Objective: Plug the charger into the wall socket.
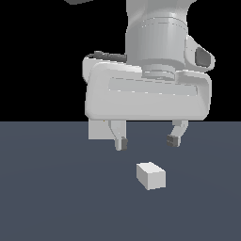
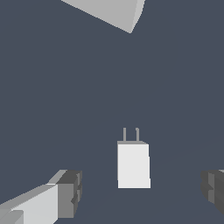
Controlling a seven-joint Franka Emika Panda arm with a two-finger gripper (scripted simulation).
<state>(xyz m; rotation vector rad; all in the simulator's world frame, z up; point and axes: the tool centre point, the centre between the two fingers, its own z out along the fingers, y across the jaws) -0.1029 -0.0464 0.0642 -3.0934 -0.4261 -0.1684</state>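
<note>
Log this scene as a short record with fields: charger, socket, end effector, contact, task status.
charger: small white-grey rectangular box with two thin prongs, lying on the dark grey-blue floor
socket: light-grey upright slab, mostly hidden behind the arm in the exterior view
end effector: white two-finger end effector, open, above the charger
contact: none; fingers apart from the charger
task status: charger not grasped, not plugged in

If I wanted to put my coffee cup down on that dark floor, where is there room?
Bare floor lies in front of the charger and out to both sides of it in the exterior view. It is crowded just behind the charger, where the open gripper hangs above, with the wall socket partly hidden behind it.
</note>
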